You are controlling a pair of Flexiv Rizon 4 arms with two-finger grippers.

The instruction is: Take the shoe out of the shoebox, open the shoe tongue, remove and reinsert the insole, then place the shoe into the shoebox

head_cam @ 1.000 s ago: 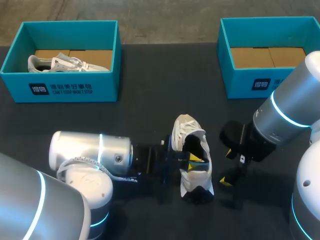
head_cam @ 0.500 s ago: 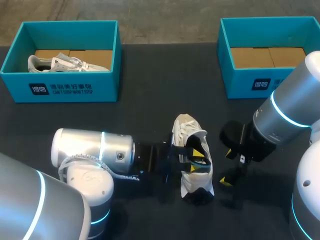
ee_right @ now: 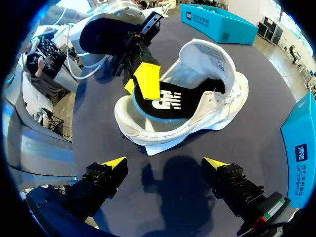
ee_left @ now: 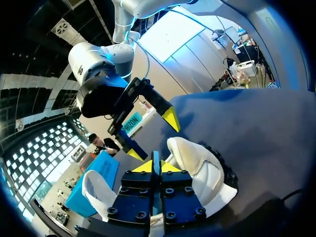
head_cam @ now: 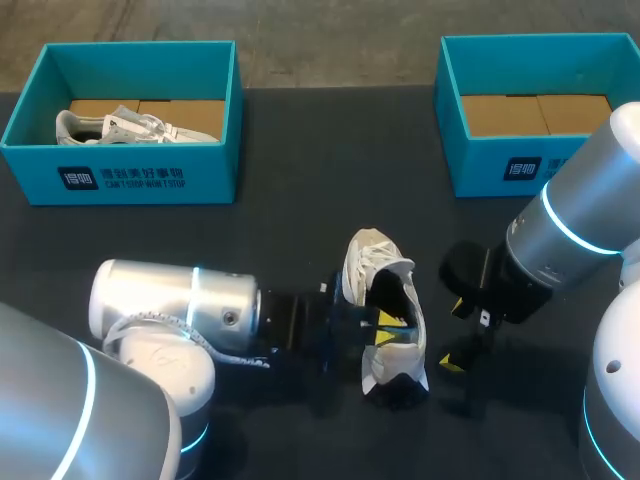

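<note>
A white shoe (head_cam: 372, 262) lies on the dark table near its front, its opening up and the black insole (head_cam: 405, 300) showing inside. My left gripper (head_cam: 392, 322) reaches in from the left, shut, tips together over the heel end of the insole (ee_right: 182, 96). I cannot tell whether they pinch the insole's edge. In the left wrist view the shoe (ee_left: 197, 165) curves around my left gripper (ee_left: 157, 167). My right gripper (head_cam: 455, 335) stands open just right of the shoe, touching nothing. From its wrist view the shoe (ee_right: 207, 111) lies ahead of my right gripper (ee_right: 164, 163).
A teal shoebox (head_cam: 120, 175) at the back left holds another white shoe (head_cam: 130, 125). A second teal shoebox (head_cam: 520, 165) at the back right shows only its cardboard bottom. Dark table stretches between the boxes and the shoe.
My left gripper opened slightly inside the shoe half a second ago and has shut again, drawing back a little to the left. The shoe and right arm have stayed put.
</note>
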